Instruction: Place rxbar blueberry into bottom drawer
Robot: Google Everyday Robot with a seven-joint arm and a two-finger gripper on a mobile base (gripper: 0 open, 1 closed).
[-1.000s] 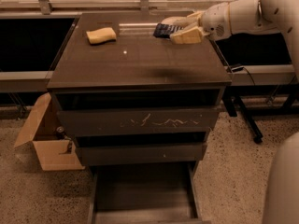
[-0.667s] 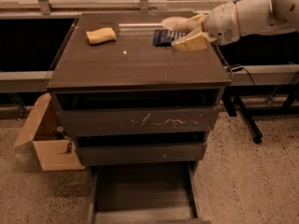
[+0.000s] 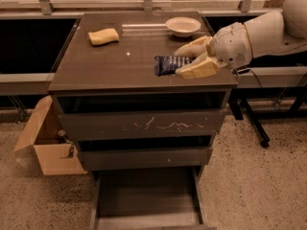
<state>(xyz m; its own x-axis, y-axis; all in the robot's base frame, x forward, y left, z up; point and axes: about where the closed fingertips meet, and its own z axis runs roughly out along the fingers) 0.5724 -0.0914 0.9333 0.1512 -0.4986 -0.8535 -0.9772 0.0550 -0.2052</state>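
Observation:
The rxbar blueberry [image 3: 169, 64], a flat navy-blue bar, is between the two cream fingers of my gripper [image 3: 179, 63]. The gripper is shut on it and reaches in from the right. It holds the bar low over the front right part of the cabinet top [image 3: 120, 66]. The bottom drawer [image 3: 144, 195] is pulled out at floor level under the cabinet, and its dark floor shows bare.
A yellow sponge [image 3: 103, 36] lies at the back left of the top and a white bowl [image 3: 183, 26] at the back right. The scratched-front top drawer [image 3: 144, 125] and the middle drawer [image 3: 144, 157] are pushed in. An open cardboard box [image 3: 48, 145] stands on the floor at the left.
My gripper has moved with the bar from the back right of the top toward the front edge. The white bowl behind it now shows.

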